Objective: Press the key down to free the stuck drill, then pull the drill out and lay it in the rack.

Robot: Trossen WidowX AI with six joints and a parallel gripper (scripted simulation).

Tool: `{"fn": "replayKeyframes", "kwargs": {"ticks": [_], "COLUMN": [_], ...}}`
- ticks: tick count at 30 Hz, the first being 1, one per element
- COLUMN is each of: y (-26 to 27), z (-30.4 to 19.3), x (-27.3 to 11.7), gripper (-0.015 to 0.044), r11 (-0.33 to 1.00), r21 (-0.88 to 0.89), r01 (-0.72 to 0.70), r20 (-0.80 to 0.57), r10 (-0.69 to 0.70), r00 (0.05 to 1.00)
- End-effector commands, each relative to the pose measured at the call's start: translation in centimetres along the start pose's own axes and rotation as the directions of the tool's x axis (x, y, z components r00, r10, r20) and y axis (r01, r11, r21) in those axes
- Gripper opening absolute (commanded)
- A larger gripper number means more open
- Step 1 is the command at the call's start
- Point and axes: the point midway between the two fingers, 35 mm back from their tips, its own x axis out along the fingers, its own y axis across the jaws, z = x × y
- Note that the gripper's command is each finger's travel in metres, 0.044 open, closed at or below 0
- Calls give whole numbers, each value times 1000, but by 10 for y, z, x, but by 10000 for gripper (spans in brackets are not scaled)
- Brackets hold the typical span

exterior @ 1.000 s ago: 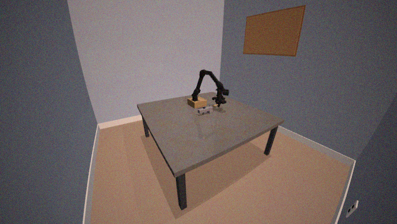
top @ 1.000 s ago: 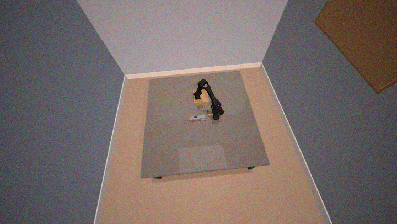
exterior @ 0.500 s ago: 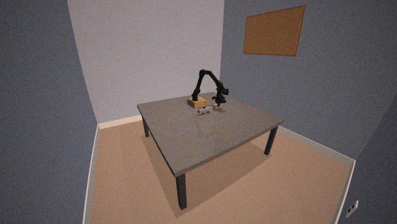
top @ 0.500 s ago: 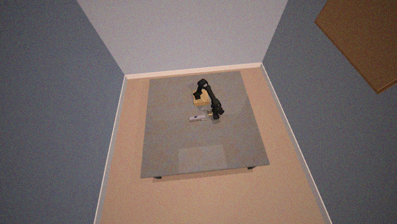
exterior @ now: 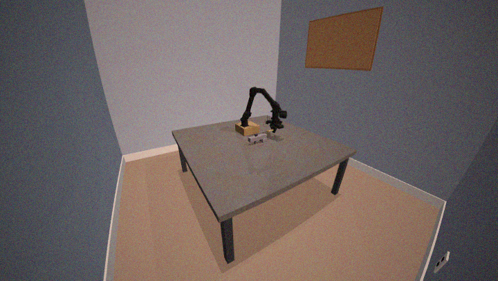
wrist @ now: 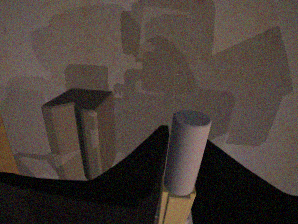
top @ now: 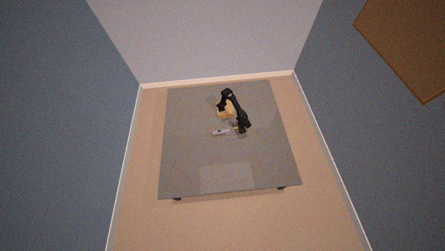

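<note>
Gray table (top: pixel 186 149) (exterior: pixel 258 167) in a blue-walled room. The gripper (top: pixel 242 130) (exterior: pixel 274 129) (wrist: pixel 174 133) is clamped on the drill (top: pixel 235 127) (exterior: pixel 270 131) (wrist: pixel 187 155) — above the table, near a slotted block (top: pixel 234 124) (wrist: pixel 102 135) — with a pale holder (top: pixel 216 133) (exterior: pixel 257 138) just beyond.

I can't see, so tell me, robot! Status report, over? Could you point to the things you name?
Jaws (top: pixel 242 131) (exterior: pixel 274 131) shut on pale round drill with yellow part (top: pixel 235 127) (exterior: pixel 270 131) (wrist: pixel 188 155). Drill not in rack yet. Nothing seems in the way, but pictures are grainy. Over.
</note>
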Motion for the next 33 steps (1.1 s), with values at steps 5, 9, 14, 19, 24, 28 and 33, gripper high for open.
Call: {"fn": "replayKeyframes", "kwargs": {"ticks": [5, 9, 14, 19, 24, 28, 33], "y": [-1, -1, -1, -2, -2, -2, 6], "z": [1, 1, 1, 1, 1, 2, 3], "x": [-5, -6, -8, -9, -10, -11, -10], "gripper": [0, 0, 0, 0, 0, 0, 0], "r11": [1000, 1000, 1000, 1000, 1000, 1000, 1000], "r21": [2, 2, 2, 2, 2, 2, 2], "r01": [3, 3, 3, 3, 3, 3, 2], "r20": [3, 3, 3, 3, 3, 3, 3], "r10": [-3, -3, -3, -3, -3, -3, -2], "r00": [1000, 1000, 1000, 1000, 1000, 1000, 1000]}}
